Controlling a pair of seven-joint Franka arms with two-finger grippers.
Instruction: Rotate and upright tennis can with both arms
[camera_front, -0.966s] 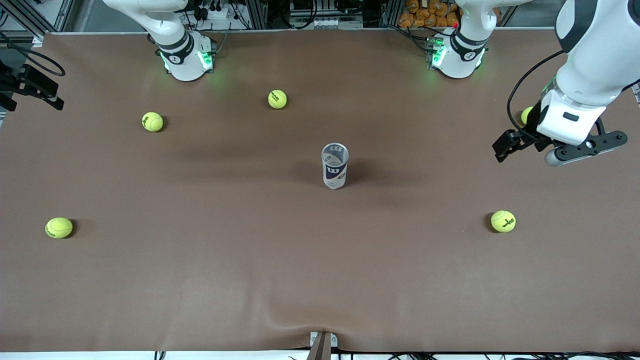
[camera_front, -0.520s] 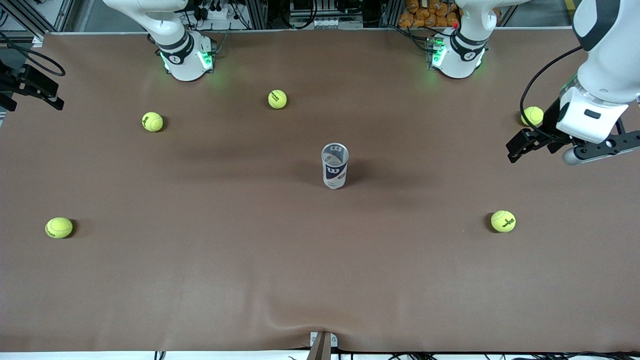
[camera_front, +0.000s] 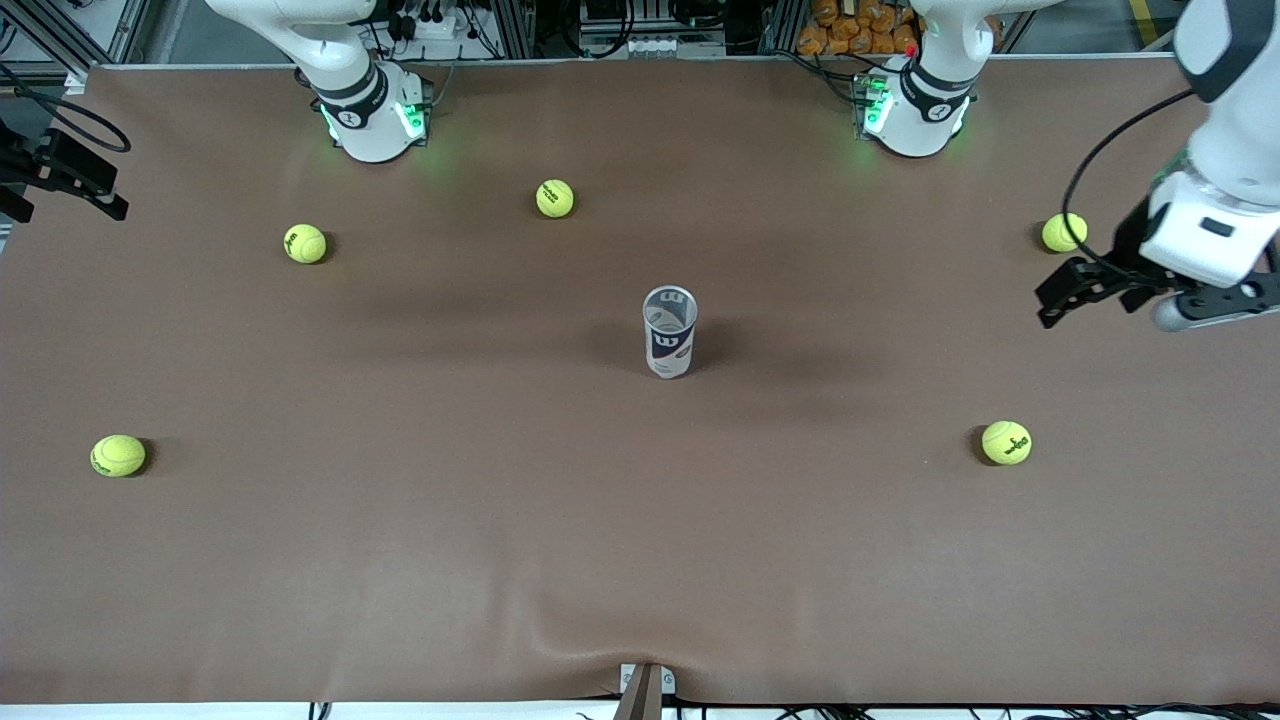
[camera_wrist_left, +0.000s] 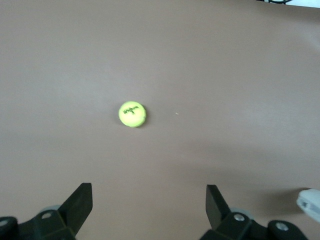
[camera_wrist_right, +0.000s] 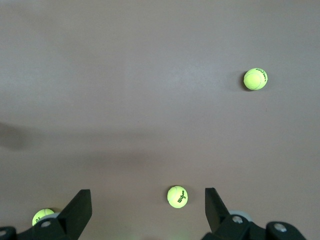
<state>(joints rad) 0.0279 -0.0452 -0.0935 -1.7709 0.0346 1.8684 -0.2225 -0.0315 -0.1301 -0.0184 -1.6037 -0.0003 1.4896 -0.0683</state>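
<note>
Tennis can (camera_front: 669, 332): stands upright near the middle of the brown table (camera_front: 500, 560), open silvery rim up, navy label with the white "W" facing the front camera; nothing touches it.
Left gripper (camera_front: 1160, 300): hangs in the air over the left arm's end of the table, well apart from the can; its wrist view (camera_wrist_left: 149, 207) shows the two black fingers spread wide with nothing between them, bare table and one ball beneath.
Right gripper (camera_wrist_right: 148, 210): partly in the front view, at its left edge; its wrist view shows the fingers spread wide and empty, high over the table with three balls in sight.
Tennis balls: five yellow-green ones lie scattered. One (camera_front: 1063, 232) sits near the left gripper, one (camera_front: 1006, 442) nearer the front camera at that same end. One (camera_front: 555, 198) and another (camera_front: 305, 243) lie near the right arm's base (camera_front: 375, 120). The last (camera_front: 118, 455) rests at the right arm's end, nearer the front camera.
Left arm's base (camera_front: 915, 115): green-lit, at the table's edge.
</note>
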